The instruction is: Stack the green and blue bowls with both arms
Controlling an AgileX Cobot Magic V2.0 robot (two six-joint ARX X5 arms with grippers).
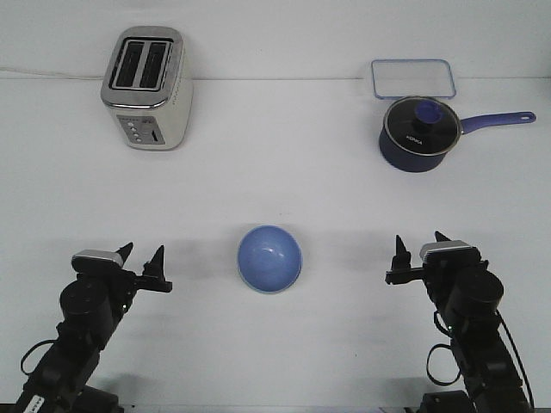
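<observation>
Left gripper [144,261] and right gripper [420,248], both with jaws apart and empty, flank the blue bowl [269,258]. No green bowl is visible separately; stacking looks finished.

Bright, even light; soft shadows

A toaster [146,89] stands far left; a lidded saucepan [419,133] and clear container [412,79] far right.

A plain white matte table [275,172] fills the scene under soft even light, meeting a white wall [275,34] along a faint seam far beyond both pincers, where a thin white cable [52,72] runs.
</observation>
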